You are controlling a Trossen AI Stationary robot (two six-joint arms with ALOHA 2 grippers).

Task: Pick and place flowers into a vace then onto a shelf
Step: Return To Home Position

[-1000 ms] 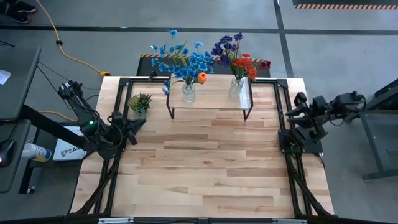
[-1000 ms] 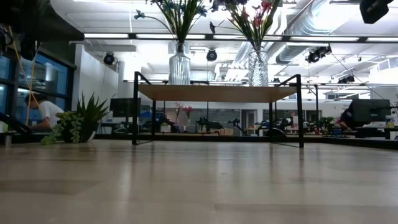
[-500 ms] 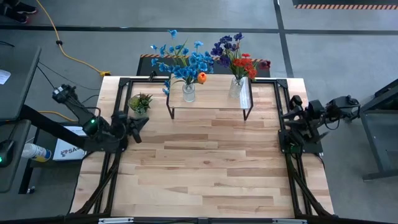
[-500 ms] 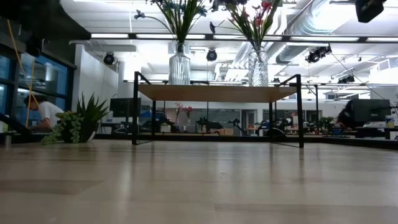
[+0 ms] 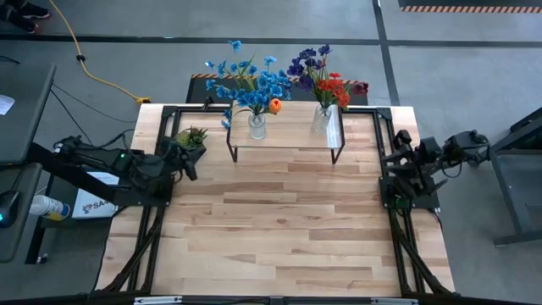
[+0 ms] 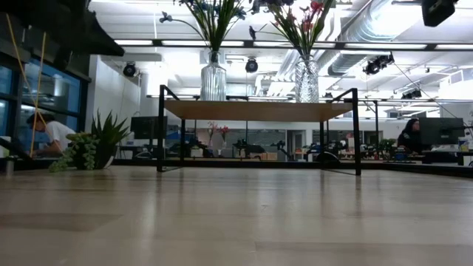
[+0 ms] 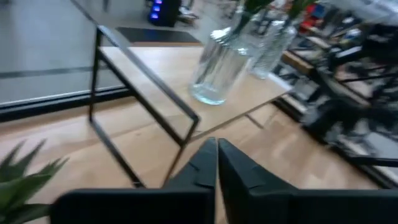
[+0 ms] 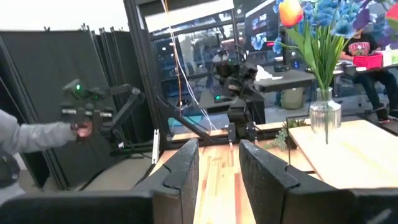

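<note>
Both matte black throughout: left arm, right arm. Small green light well behind left gripper. Right gripper fingers dark, flat-sided, tapering toward tips.

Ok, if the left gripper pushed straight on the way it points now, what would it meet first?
Probably the near corner leg of the shelf, right ahead of the shut left gripper. The glass vase stands beyond that corner, on the shelf. Depth is hard to judge here.
</note>
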